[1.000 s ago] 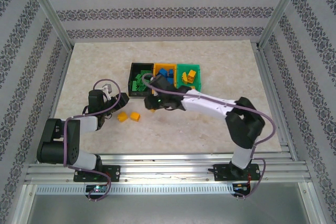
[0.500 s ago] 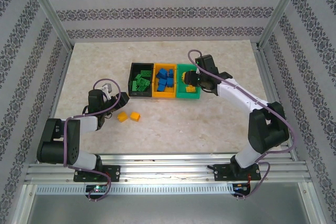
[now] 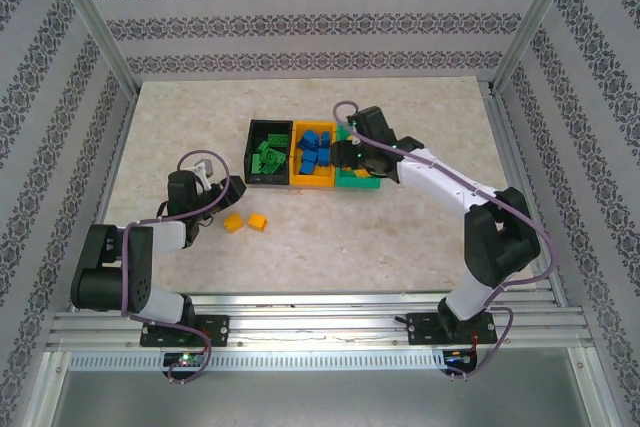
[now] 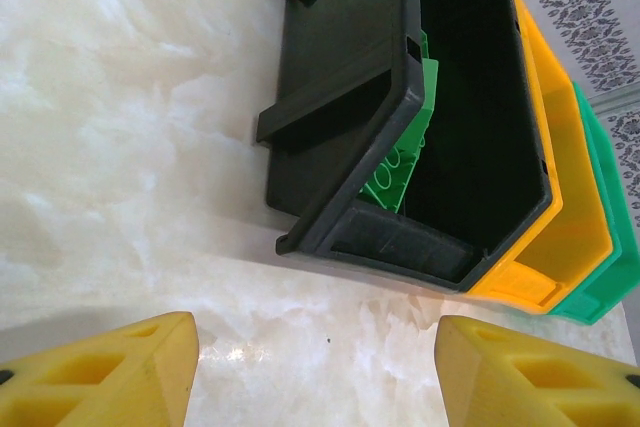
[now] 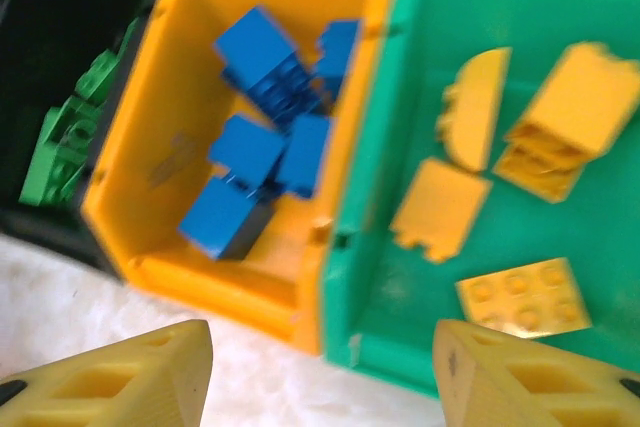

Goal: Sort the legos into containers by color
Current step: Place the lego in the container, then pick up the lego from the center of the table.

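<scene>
We see the right gripper (image 5: pixel 320 372) over the green bin (image 5: pixel 365 147), jaws wide and empty. The left gripper (image 3: pixel 233 190) also stands wide and empty, with two yellow bricks (image 3: pixel 258 221) at its five o'clock.

Pale beige marble-patterned desk (image 3: pixel 400 237), walled by grey-striped floral wallpaper (image 3: pixel 300 27); slanting aluminium posts (image 3: pixel 95 32) at its corners, a ribbed metal rail (image 3: pixel 320 329) along its near edge.

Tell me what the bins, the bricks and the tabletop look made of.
Bins: moulded plastic, it seems; smooth, faintly glossy walls with ribs and rims.
Bricks: hard plastic, likely; moulded studs, even solid colour.
Tabletop: marble look, cloudy beige veining, soft sheen; real stone or printed laminate, cannot tell.
</scene>
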